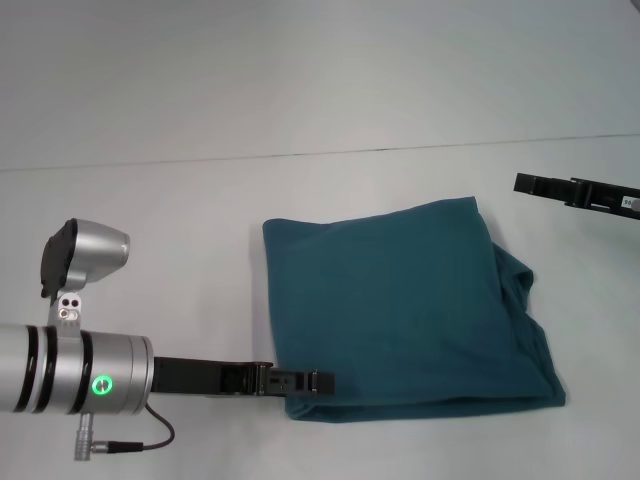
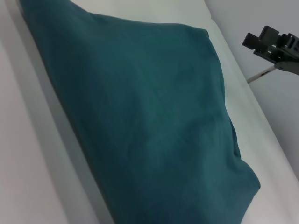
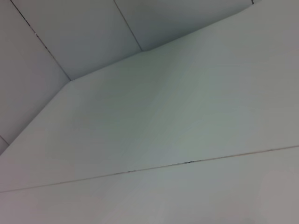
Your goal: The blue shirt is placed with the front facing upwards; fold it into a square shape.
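Left arm [image 1: 70, 368]: silver cylinder w/ black bands, green ring light [image 1: 100, 384] glowing on side. Rounded silver-and-black camera housing [image 1: 82, 258] sat on bracket w/ two screws. Thin black cable [image 1: 135, 444] looped from silver plug under arm. Left gripper [image 1: 312, 381]: flat black bars. Right gripper [image 1: 530, 185]: black, angular, small white label [image 1: 627, 201].

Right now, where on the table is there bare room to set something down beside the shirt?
Bare table lies beyond the shirt and to its left. Some lies to its right, under the right gripper. The shirt's near-left corner is crowded, with the left gripper at the hem.
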`<state>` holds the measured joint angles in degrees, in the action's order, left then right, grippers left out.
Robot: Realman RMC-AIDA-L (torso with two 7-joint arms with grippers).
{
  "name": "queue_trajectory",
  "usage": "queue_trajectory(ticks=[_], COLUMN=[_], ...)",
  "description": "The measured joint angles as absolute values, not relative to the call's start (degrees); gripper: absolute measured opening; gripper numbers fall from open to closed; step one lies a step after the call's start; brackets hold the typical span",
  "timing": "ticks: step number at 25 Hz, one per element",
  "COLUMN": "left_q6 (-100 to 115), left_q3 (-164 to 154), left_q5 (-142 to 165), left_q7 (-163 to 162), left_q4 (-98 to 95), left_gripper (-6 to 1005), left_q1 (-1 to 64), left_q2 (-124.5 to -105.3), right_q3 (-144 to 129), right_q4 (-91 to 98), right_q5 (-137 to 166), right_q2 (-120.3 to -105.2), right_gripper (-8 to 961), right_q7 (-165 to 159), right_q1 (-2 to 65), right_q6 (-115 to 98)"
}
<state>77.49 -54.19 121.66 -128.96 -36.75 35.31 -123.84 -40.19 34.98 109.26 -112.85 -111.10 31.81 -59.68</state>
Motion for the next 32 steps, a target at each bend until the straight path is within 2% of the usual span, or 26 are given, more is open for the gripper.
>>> queue_trajectory(ticks=[8,21,27,32], left_q6=[76.65,73.86,74.43,75.14], left_q3=[-54.23,-54.84,-54.84,-55.42], left_q5=[121.72,124.46,124.44,124.43], left_q7=[-128.99,-130.35,-130.15,-129.71], left_q4=[-36.34,-36.40,-36.63,-36.48], left_gripper=[962,900,744,537], left_q1=[35.39,36.01,36.02,36.45], left_q2=[-123.84,-123.84,-123.81,-123.80], right_q3=[-40.33,-40.07,-39.90,-39.90], right_q4=[34.98,34.98,34.98,34.98], right_q5=[109.25,109.24,109.25,109.13], right_q2=[-112.85,-112.85,-112.85,-112.85], right_gripper=[750,751,751,751], right_q7=[-111.10,-111.10,-111.09,-111.09], right_q1=[31.65,32.03,32.20,32.32], right_q6=[-59.38,-59.32,-59.20,-59.07])
